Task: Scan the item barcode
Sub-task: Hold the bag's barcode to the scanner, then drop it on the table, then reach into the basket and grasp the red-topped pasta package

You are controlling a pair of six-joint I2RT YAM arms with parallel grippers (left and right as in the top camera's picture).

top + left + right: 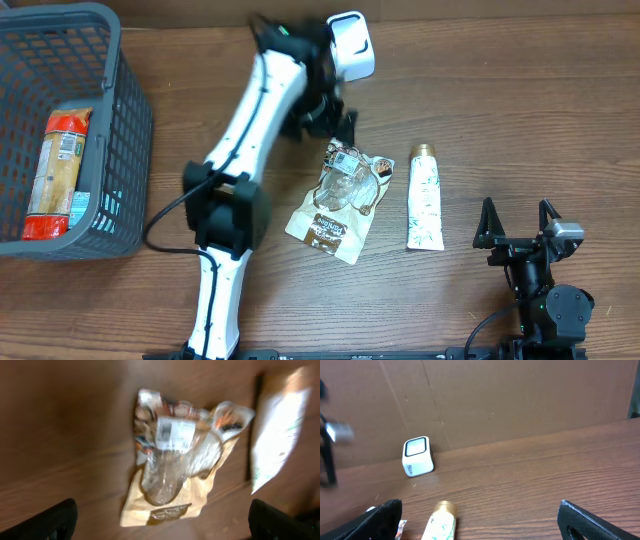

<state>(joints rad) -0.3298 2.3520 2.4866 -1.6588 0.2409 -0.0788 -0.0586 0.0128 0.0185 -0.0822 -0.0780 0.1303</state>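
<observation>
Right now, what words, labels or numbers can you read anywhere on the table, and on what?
No text reads clearly.
Pouch: white barcode sticker and dark bottom label, both blurred.
Tube: print too small.
Scanner: side marking too small.
Packet in the basket: label too small.

My left arm (pixel 250 110) stretches forward from its base and slants to the right, the wrist bent over so that my left gripper (pixel 340 122) faces down. Its fingers (pixel 50 520) stand wide apart at the two lower corners of my wrist view, gripping nothing. My right arm (pixel 555 305) sits folded low near its base. My right gripper (pixel 517 218) is level and faces forward, its fingers (pixel 375 520) spread wide and empty.
</observation>
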